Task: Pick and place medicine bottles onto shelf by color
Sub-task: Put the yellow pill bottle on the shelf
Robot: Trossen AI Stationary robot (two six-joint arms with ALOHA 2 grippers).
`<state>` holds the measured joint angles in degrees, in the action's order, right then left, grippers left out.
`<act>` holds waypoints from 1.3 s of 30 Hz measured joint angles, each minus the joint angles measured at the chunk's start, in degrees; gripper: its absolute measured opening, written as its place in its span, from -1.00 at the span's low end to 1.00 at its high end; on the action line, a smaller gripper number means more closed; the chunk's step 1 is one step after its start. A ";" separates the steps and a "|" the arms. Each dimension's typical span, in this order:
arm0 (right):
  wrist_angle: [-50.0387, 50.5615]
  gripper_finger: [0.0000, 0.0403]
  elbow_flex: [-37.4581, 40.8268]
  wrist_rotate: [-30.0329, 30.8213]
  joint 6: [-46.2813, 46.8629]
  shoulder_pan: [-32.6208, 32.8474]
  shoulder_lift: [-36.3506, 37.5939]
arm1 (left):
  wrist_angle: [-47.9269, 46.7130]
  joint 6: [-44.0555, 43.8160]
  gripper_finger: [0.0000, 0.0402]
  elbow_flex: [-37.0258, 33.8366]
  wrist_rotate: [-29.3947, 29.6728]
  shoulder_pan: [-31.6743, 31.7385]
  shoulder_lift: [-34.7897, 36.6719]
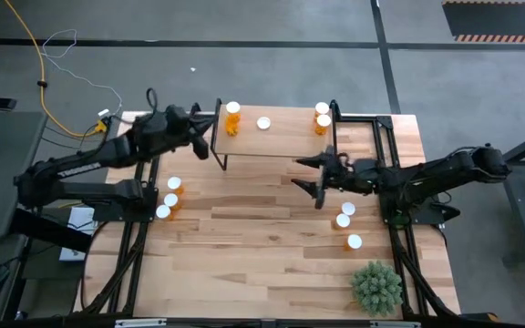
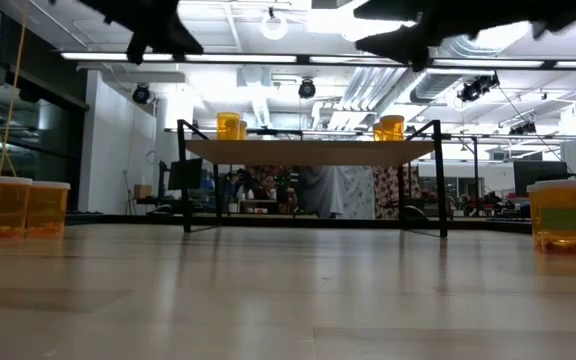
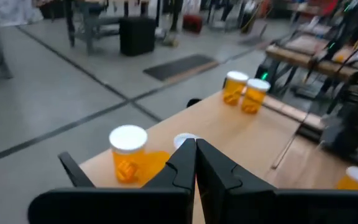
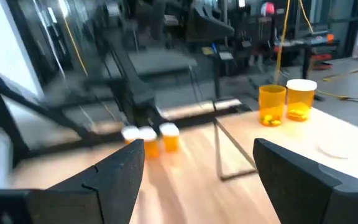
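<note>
The shelf (image 1: 276, 137) stands at the table's far side. At its left end are a capped medicine bottle (image 3: 128, 152) and an uncapped one (image 4: 271, 106), with a loose white cap (image 1: 263, 123) lying beside them. Two more bottles (image 1: 322, 118) stand at its right end. Three bottles (image 1: 169, 198) stand on the table at the left and three (image 1: 346, 228) at the right. My left gripper (image 1: 203, 141) is shut and empty, in the air just left of the shelf's left end. My right gripper (image 1: 322, 178) is open and empty, in front of the shelf's right part.
A green spiky plant (image 1: 376, 287) stands near the table's front right corner. The black arm frames (image 1: 135, 210) run along both side edges. The middle of the tabletop (image 1: 262, 237) in front of the shelf is bare wood.
</note>
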<state>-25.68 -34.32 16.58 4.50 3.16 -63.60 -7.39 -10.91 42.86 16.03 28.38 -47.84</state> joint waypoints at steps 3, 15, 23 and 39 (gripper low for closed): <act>14.50 0.45 -10.84 0.27 -3.70 -3.21 -3.74 | 4.52 -1.38 -1.00 -5.29 -0.14 -1.43 3.72; 66.05 0.18 -56.92 -13.08 -22.51 -21.31 -31.20 | 14.98 -2.47 -1.00 -16.26 -0.26 -8.73 8.57; 79.21 -0.23 -79.23 -17.29 -27.06 -27.84 -48.14 | 15.38 -1.99 -1.00 -16.49 -0.24 -10.84 8.86; 88.10 -0.56 -93.55 -21.85 -28.86 -31.99 -64.47 | 15.40 -0.93 -1.00 -16.49 -0.24 -10.86 8.88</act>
<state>62.42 -127.87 -5.27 -24.36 -28.83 -128.07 8.01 -11.85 26.37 15.79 17.52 -38.96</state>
